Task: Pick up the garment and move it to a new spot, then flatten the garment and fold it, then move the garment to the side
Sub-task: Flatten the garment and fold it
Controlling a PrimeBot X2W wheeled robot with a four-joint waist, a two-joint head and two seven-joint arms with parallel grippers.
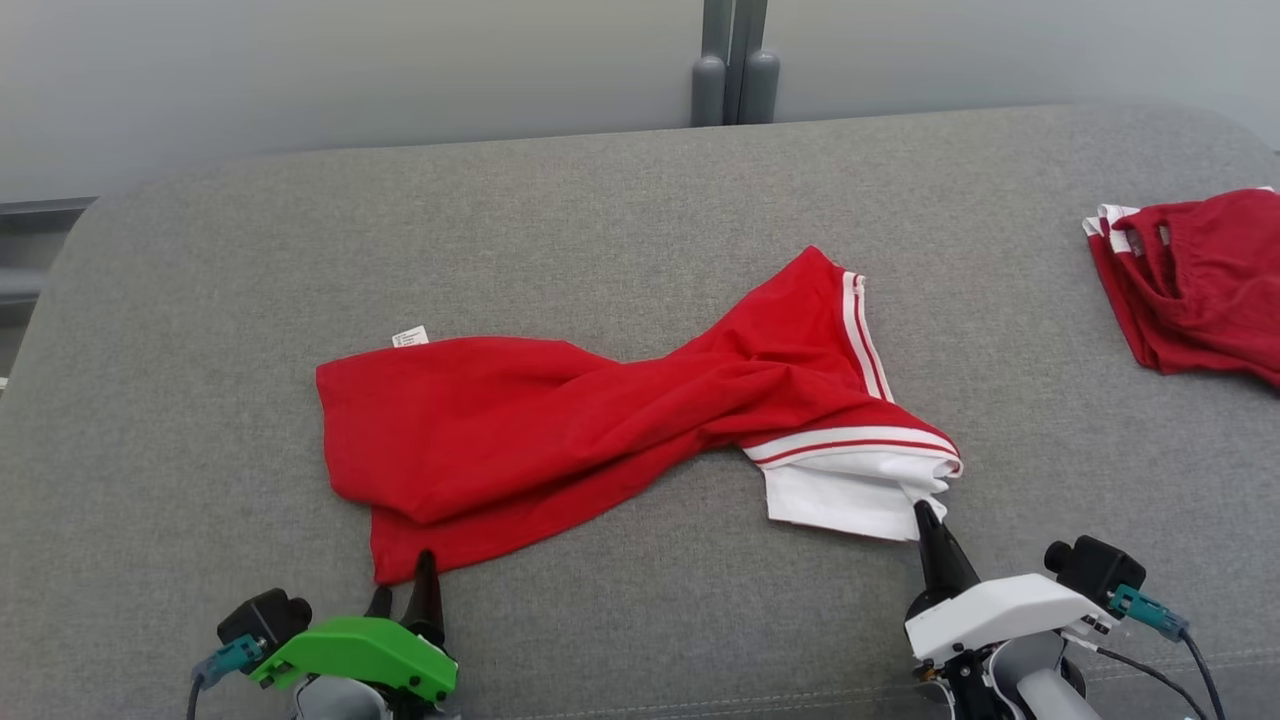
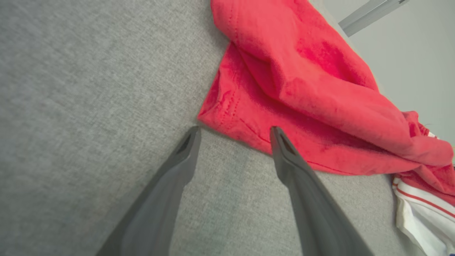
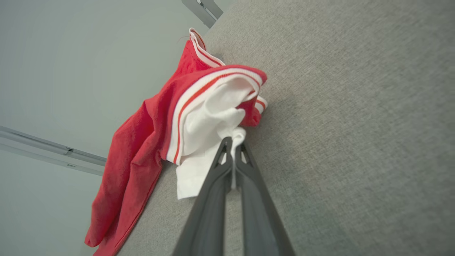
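The right gripper is pinching shut on a white edge of the garment, with a thin fold of cloth showing between its closed fingers. The left gripper is standing wide open and holding nothing. Its tips are pointing at the red hem corner, one just off the cloth and the other at its edge. Outward from the two grippers, the garment is lying across the middle of the grey cushion. It is twisted at its waist: the red body is spreading toward the robot's left, and the striped trim and white part are bunching toward the right. A small label is peeking out at its far left edge. A second red pile is sitting well apart at the far right. As a judgement, the garment is resting at its working spot and the flattening is only beginning. The left corner is waiting to be gripped, the twist is waiting to be pulled out, and the folding and the move to the side are both left to do.
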